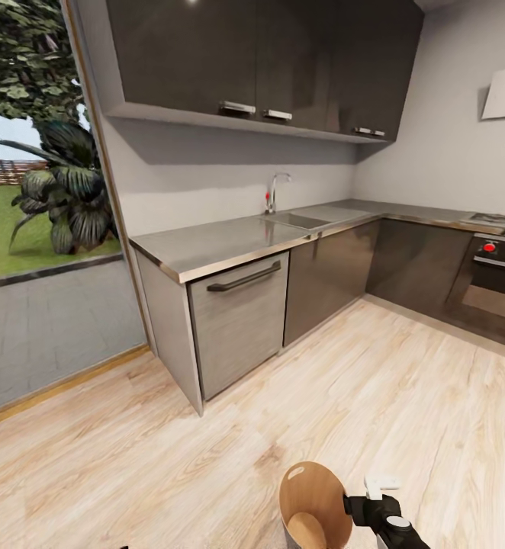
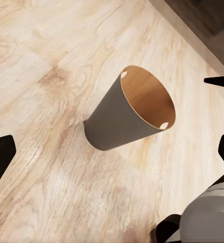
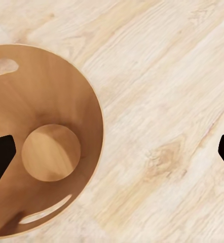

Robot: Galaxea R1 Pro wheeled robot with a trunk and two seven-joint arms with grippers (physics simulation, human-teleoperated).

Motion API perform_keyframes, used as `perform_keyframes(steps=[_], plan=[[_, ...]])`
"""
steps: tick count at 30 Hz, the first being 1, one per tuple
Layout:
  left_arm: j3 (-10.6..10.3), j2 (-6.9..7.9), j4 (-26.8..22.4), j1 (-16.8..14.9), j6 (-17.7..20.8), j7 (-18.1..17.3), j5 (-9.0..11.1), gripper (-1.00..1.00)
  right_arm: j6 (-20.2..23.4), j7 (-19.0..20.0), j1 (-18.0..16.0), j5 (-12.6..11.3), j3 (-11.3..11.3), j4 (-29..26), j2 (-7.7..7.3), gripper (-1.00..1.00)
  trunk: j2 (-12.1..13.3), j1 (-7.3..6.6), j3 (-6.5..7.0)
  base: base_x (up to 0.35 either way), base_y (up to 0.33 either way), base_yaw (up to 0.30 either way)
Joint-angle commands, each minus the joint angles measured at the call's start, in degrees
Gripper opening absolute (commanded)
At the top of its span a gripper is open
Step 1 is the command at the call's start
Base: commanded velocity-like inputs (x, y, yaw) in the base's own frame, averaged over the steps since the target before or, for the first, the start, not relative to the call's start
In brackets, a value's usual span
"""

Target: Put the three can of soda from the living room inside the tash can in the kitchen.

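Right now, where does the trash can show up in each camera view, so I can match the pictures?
Head view: the trash can stands at the bottom edge, right of centre, beside the right gripper.
Left wrist view: near the middle, seen from the side, standing on the floor.
Right wrist view: at the left edge, seen from above, inside empty.
Shared landmark: the light wood plank floor.

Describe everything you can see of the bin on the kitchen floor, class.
The bin is a small round tapered container, dark grey outside and tan, wood-like inside, wider at the rim than at the base. Two oval handle holes sit near the rim on opposite sides. It stands upright on the light wood plank floor. Its flat round bottom is bare: nothing lies inside.
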Motion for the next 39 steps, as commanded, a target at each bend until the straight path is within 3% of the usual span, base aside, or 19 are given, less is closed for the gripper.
perform_keyframes(steps=[1,8,22,39], plan=[[0.0,0.0,-0.01,0.0,0.0,0.0,0.01,1.0,0.0,0.0,-0.01,0.0,0.0,0.0,0.0,1.0,-0.42,0.23,-0.28,0.0,0.0,0.0],[0.0,0.0,0.01,0.0,0.0,-0.01,-0.04,1.0,-0.04,0.0,0.0,0.0,0.0,0.0,0.0,1.0,-1.22,0.67,-1.16,0.0,0.0,0.0],[-0.02,0.0,0.01,0.0,0.0,-0.01,-0.04,1.0,-0.08,0.0,0.01,0.0,0.0,0.0,0.0,1.0,-1.22,0.67,-1.26,0.126,0.0,0.0],[0.0,0.0,-0.01,0.0,0.0,-0.01,-0.01,1.0,-0.09,0.0,0.02,0.0,0.03,0.0,0.0,1.0,-1.22,0.67,-1.66,0.009,0.0,0.0]])
